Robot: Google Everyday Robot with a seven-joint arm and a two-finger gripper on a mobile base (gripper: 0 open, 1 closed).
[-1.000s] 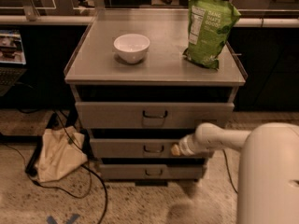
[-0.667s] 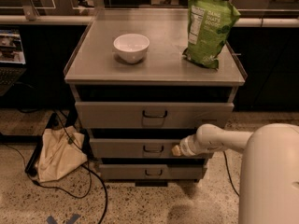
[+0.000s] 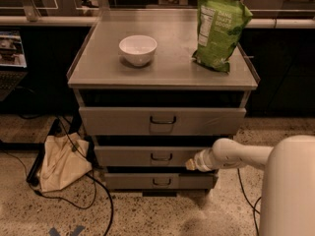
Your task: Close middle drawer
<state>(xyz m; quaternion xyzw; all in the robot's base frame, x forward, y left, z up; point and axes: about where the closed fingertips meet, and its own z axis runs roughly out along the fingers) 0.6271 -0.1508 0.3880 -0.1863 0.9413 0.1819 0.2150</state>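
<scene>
The middle drawer (image 3: 147, 156) is the second of three grey drawers in the metal cabinet, with a small dark loop handle (image 3: 161, 157). Its front stands slightly forward of the cabinet, with a dark gap above it. My gripper (image 3: 190, 164) is at the end of the white arm that reaches in from the right. It sits against the right part of the middle drawer's front, right of the handle.
The top drawer (image 3: 162, 120) and bottom drawer (image 3: 160, 181) also stand slightly out. A white bowl (image 3: 138, 49) and a green bag (image 3: 220, 26) rest on the cabinet top. A cloth bag (image 3: 61, 162) and cables lie on the floor at left.
The gripper has stayed against the middle drawer's front, shifting very slightly. The drawer looks about the same.
</scene>
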